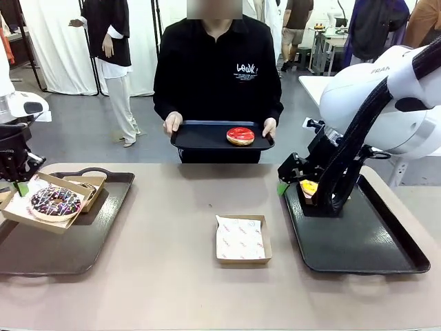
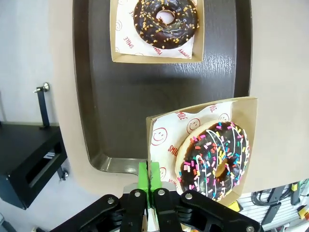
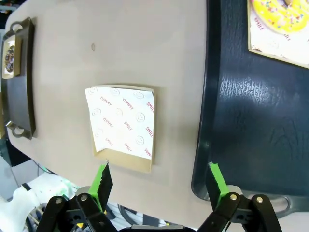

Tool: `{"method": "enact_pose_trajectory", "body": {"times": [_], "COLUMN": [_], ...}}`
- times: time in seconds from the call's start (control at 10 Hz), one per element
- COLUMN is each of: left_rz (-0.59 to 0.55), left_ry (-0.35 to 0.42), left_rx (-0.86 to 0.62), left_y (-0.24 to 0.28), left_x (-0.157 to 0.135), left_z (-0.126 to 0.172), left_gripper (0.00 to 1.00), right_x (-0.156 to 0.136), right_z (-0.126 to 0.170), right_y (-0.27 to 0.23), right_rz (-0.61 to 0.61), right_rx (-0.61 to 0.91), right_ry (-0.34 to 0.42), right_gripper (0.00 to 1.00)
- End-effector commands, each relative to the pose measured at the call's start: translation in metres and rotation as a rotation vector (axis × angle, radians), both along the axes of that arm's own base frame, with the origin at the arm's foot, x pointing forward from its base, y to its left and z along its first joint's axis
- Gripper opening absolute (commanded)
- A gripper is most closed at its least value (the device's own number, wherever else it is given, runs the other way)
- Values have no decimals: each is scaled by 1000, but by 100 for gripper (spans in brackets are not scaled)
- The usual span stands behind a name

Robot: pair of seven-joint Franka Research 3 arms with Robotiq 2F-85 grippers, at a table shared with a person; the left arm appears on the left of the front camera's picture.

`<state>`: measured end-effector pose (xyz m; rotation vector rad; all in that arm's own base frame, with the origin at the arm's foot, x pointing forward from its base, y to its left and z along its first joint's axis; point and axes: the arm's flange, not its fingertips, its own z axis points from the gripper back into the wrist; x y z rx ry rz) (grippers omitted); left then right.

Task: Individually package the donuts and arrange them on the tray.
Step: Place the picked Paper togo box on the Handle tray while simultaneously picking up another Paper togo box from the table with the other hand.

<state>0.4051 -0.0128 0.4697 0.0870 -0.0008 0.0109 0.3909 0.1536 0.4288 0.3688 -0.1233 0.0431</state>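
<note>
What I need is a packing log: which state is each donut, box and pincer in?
Purple donut: boxed.
Chocolate donut: boxed, on left tray.
Yellow donut: boxed, on right tray.
Red donut: unboxed, on person's tray.
Middle box: empty.
Left pincer: shut on purple donut's box.
Right pincer: open, empty.

Front camera on robot's side facing across tabletop [image 1: 172, 227] to person [image 1: 217, 76], left wrist close above left tray [image 2: 145, 96], right wrist similarly close above right tray, both seen from front too.
</note>
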Motion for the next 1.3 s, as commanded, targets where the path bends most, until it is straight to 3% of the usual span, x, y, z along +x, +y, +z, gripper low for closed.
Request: {"method": "enact_pose_trajectory", "body": {"times": [0.0,0.6,0.9,1.2], "left_rz": [3,0,26,51], "left_ry": [3,-2,-29,-61], "left_rx": [1,0,4,27], "left_y": [1,0,18,32], "left_x": [0,0,-7,-22], "left_z": [6,1,-14,-29], "left_gripper": [1,1,1,1], "right_x": [0,-1,-11,-10], "right_z": [-3,-1,-29,-54], "right_y": [6,4,68,96], "right_rz": [2,10,-8,-32], "right_rx": [-17,0,-206,-253], "right_ry": [3,2,62,101], "right_gripper": [100,100,100,100]}}
